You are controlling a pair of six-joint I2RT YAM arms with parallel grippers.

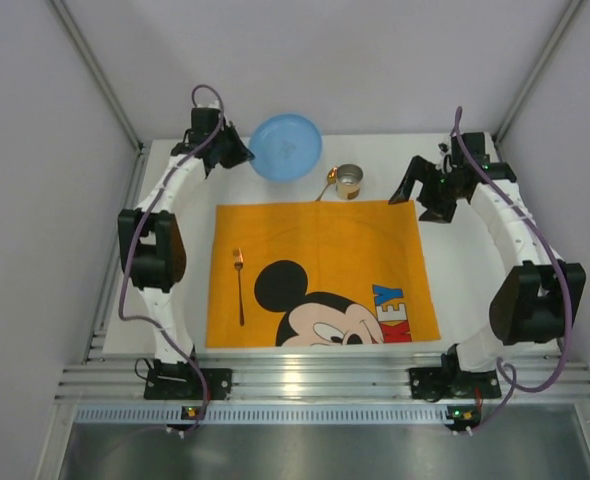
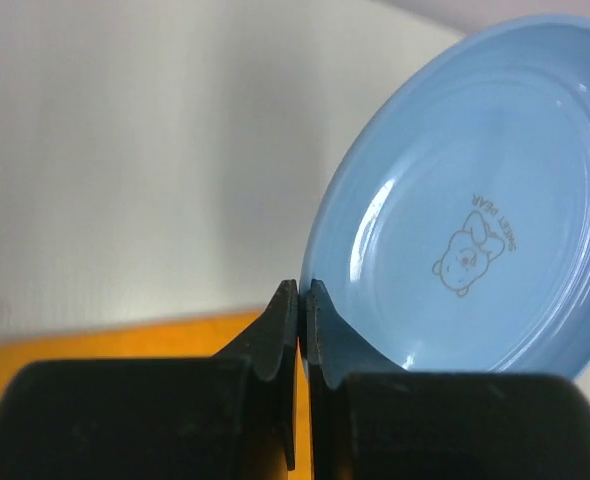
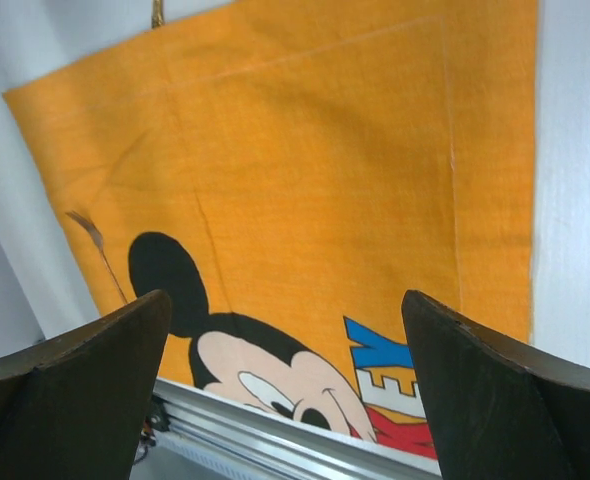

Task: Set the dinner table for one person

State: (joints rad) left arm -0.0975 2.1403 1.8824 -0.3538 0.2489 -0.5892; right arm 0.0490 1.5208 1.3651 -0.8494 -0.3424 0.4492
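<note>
My left gripper [image 2: 302, 335]: jaws near-shut, hiding part of blue plate [image 2: 475, 200] rim. My right gripper [image 3: 285, 395]: jaws wide above Mickey cloth [image 3: 305, 170]; fork [image 3: 100, 250] half-hidden.

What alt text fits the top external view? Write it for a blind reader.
An orange Mickey Mouse cloth lies on a white table with a fork on its left side; beyond its far edge sit a metal cup and a spoon. The left claw holds a blue plate in the air; the right claw is near the cup.
</note>
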